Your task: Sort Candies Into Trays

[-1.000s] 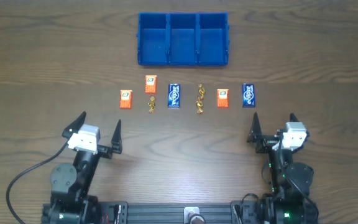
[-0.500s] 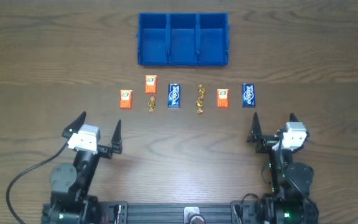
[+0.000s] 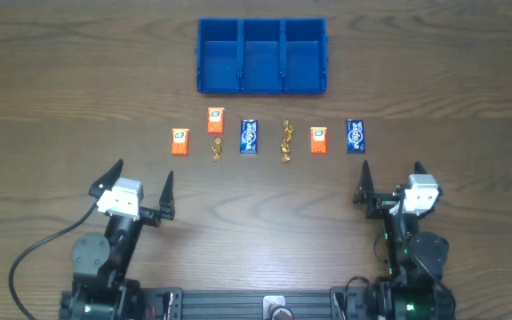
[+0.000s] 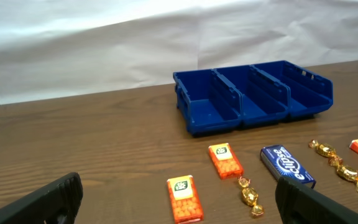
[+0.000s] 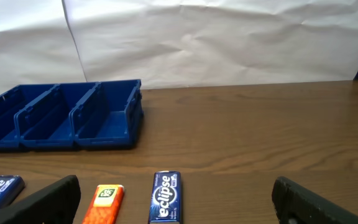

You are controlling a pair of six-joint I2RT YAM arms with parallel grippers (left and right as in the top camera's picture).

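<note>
Wooden counter [image 3: 52,80] carried everything, and the blue three-bin tray [image 3: 261,21] lay at its far side, every bin bare. Nearer the arms than the tray, the left end effector [image 3: 145,169] and the right end effector [image 3: 391,165] hung spread wide, each holding nothing. Between them and the tray lay a row: two blue gum packs [image 3: 250,137], three orange mint boxes [image 3: 214,120] and some gold wrapped sweets [image 3: 286,140]. Sorting had apparently not begun. A sound first pick would probably suit the right arm: the outermost blue pack [image 3: 356,136], just past the tray's right corner, with fingers straddling its narrow width, and one kind per bin.
</note>
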